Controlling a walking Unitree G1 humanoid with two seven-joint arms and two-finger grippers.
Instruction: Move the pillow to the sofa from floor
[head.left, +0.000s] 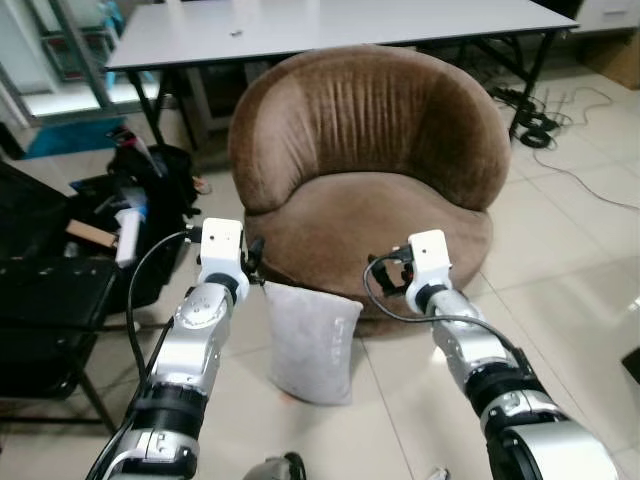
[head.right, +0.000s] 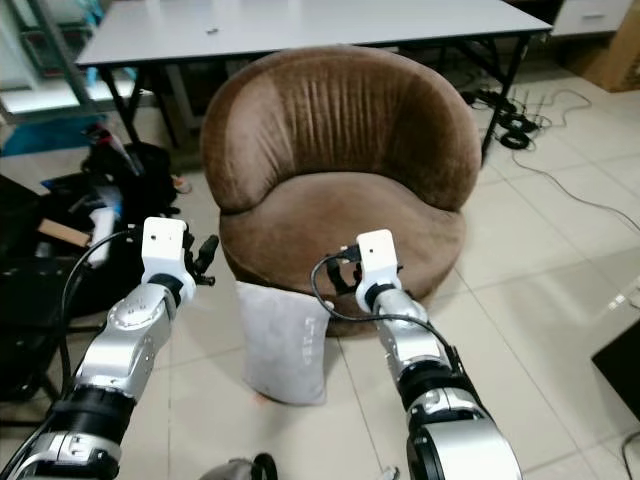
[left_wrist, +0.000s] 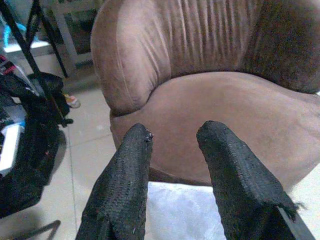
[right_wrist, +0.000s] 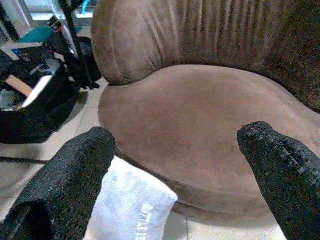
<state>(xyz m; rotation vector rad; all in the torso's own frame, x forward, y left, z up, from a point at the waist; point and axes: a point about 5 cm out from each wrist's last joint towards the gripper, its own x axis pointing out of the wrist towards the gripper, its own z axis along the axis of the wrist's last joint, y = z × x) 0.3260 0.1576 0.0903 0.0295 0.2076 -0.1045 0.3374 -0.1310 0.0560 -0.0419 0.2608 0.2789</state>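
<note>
An open black bag (head.left: 120, 225) on the floor at the robot's left holds a jumble I cannot make out. The grey pillow (head.left: 310, 340) stands upright on the tiled floor (head.left: 560, 260), leaning against the front of the brown sofa (head.left: 370, 150). It sits below and between the left gripper (left_wrist: 172, 145), fingers narrowly apart, and the right gripper (right_wrist: 180, 145), fingers spread wide; neither touches it.

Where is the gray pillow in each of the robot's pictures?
Left eye view: pillow stands on the floor, low in the middle, between the two arms.
Right eye view: pillow low, left of middle.
Left wrist view: pillow between the black fingers.
Right wrist view: pillow beside one finger.
Shared landmark: it leans against the brown sofa.
</note>
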